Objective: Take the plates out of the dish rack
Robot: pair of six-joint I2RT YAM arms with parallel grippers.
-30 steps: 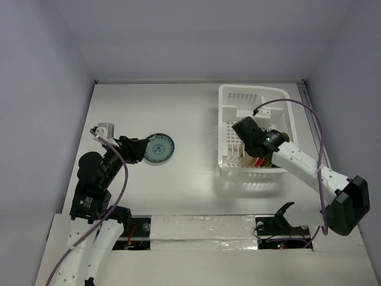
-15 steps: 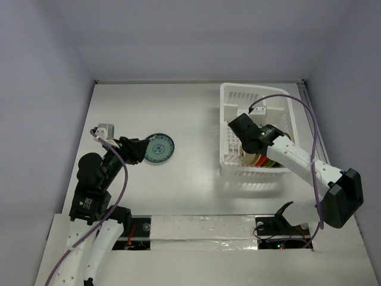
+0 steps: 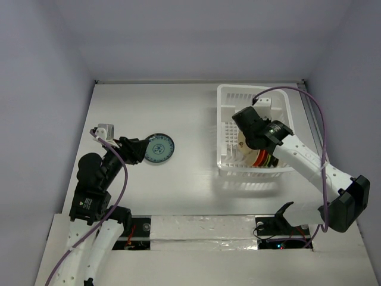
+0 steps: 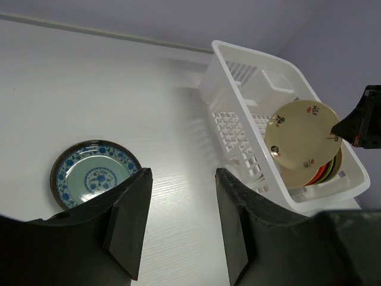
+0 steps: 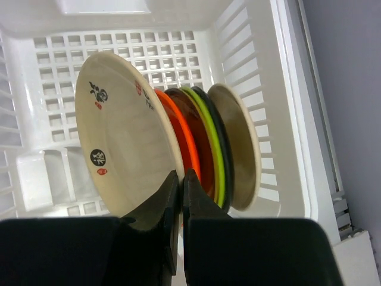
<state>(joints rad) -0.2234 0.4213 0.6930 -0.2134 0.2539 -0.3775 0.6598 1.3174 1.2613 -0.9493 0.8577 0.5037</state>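
Note:
The white dish rack stands at the right of the table; it also shows in the left wrist view and the right wrist view. Several plates stand on edge in it: beige, orange, red, lime green, dark, tan. My right gripper is shut on the beige plate's rim, inside the rack. A blue-patterned grey-teal plate lies flat on the table. My left gripper is open and empty, just left of that plate.
The table's back wall and side walls close in the area. A rail runs along the right side of the rack. The arm bases and a taped strip sit at the near edge.
My right gripper has shifted slightly up and back inside the rack with the beige plate, and the rack has nudged a little to the left. The left arm has not moved.

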